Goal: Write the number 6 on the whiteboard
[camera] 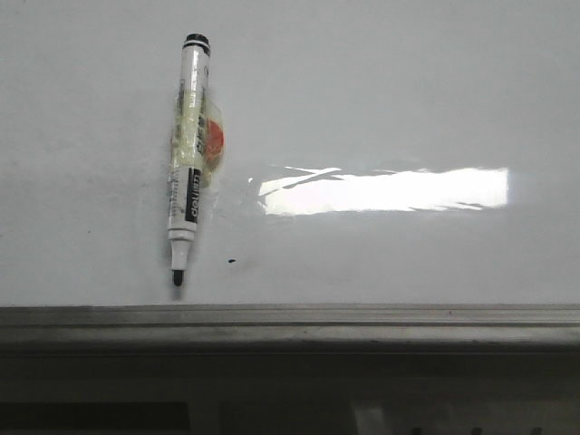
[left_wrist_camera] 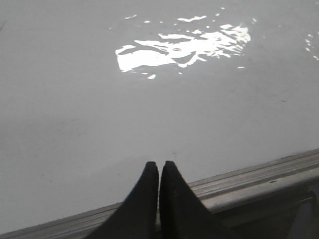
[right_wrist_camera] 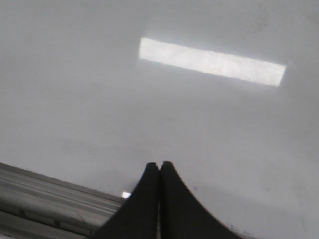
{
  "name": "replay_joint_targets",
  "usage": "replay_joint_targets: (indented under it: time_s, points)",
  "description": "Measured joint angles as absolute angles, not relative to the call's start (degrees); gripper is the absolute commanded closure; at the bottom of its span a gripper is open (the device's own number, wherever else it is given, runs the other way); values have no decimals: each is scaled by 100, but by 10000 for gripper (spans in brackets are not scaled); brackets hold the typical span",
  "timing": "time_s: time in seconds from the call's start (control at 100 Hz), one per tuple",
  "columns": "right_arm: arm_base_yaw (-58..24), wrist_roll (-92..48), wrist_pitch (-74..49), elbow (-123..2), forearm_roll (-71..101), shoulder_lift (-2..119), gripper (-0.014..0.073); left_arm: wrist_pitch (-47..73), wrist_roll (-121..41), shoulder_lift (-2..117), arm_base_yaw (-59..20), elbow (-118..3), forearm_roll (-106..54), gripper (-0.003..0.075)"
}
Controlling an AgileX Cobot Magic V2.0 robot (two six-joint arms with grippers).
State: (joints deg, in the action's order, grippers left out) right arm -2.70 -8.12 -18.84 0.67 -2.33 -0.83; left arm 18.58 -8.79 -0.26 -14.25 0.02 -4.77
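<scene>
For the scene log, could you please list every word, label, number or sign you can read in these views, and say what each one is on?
No text can be read with confidence.
Marker barrel: black print runs along it, too blurred to read.
Yellow and orange label wrapped round the marker: no legible wording.
Whiteboard: no number written; only a tiny black speck near the marker's tip.
Wrist views: no text.

A bare test-bench setup: a glossy whiteboard (camera: pixel 381 109) with a grey metal edge strip (camera: pixel 290 315) under strip lighting.
</scene>
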Motion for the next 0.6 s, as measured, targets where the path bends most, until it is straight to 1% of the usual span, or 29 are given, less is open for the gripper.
replay_joint_targets:
  time_s: [0.6]
  points:
    - [-270, -812, -1884, 67, -233, -83, 659, 1858, -879, -26, -1470, 2, -477, 741]
